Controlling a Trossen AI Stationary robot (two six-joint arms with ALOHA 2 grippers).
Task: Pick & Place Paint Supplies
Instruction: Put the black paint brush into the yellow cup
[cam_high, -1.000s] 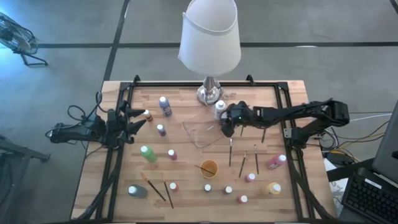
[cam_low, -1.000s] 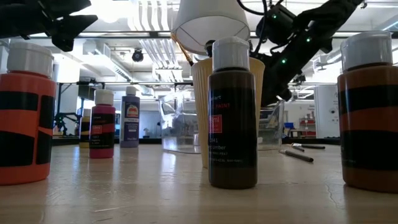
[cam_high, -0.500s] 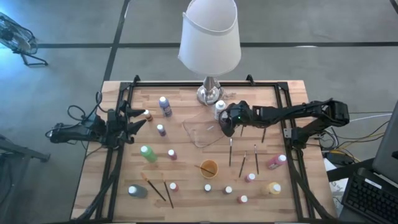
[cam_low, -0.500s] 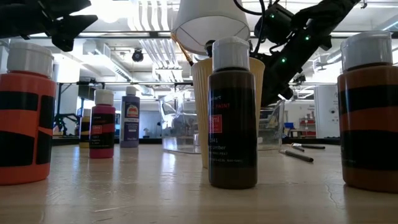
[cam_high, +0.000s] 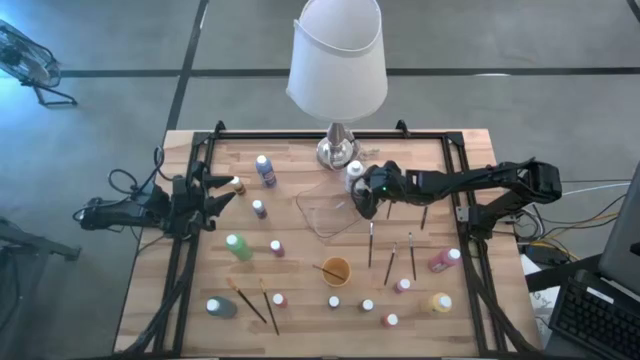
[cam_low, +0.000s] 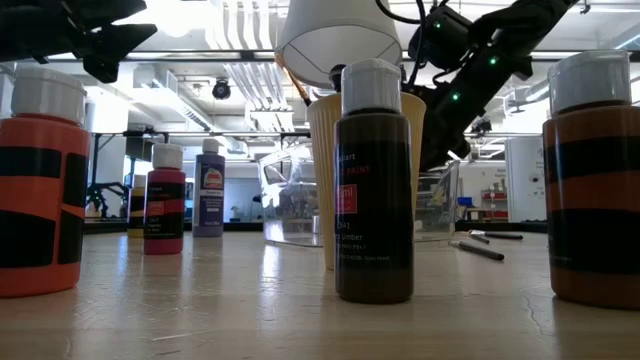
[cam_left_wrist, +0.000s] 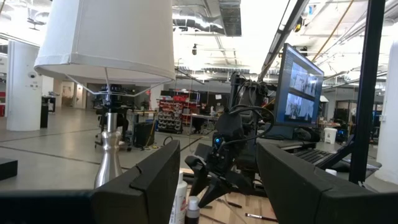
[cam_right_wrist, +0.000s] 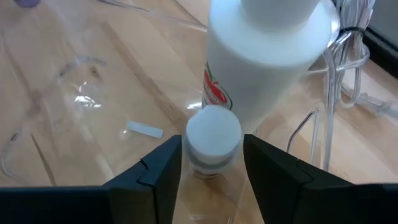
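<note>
Right gripper (cam_high: 362, 203), at the clear plastic tray's (cam_high: 318, 222) three o'clock rim, has parted its fingers around a small white-capped paint bottle (cam_right_wrist: 213, 142), not gripping; lift straight up, clearing the big white bottle (cam_right_wrist: 267, 56) beside

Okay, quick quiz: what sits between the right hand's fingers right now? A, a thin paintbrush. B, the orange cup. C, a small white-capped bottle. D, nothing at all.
C. In the right wrist view a small white-capped bottle stands between the right hand's two dark fingers, inside the clear tray, beside a bigger white bottle; the brushes and orange cup lie elsewhere on the table.
</note>
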